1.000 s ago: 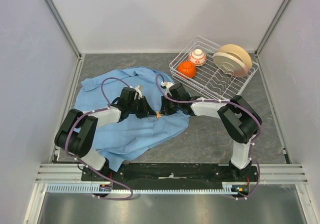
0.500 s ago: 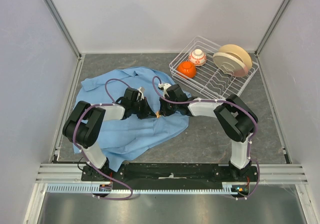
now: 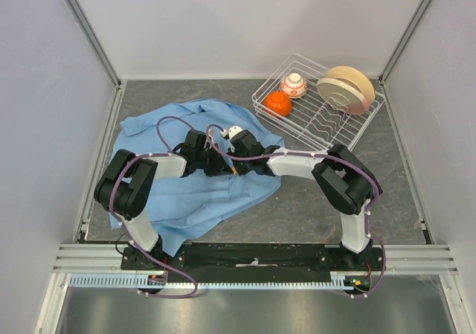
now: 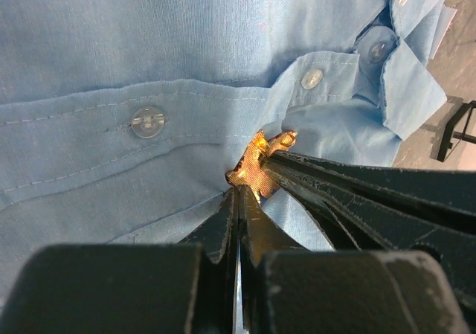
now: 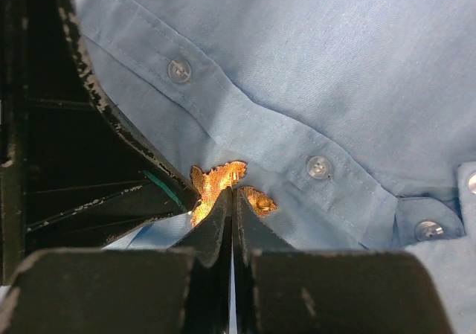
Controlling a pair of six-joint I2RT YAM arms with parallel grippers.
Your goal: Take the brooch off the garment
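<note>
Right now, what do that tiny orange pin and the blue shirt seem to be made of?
The brooch looks like metal or glittery mesh: orange-gold, with a fine grainy texture that catches the light; I can't tell which. The shirt appears to be thin woven cotton-like cloth, matte, with visible weave, stitching and wrinkles. Its buttons look like clear glossy plastic.

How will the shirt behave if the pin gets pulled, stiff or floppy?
Probably floppy: the shirt lies in wrinkles and folds, so it would likely lift and tent with the pin rather than stay flat. Likely light for its size, since a thin weave shows in the left wrist view. The fabric looks matte, so a pinch on it should hold.
</note>
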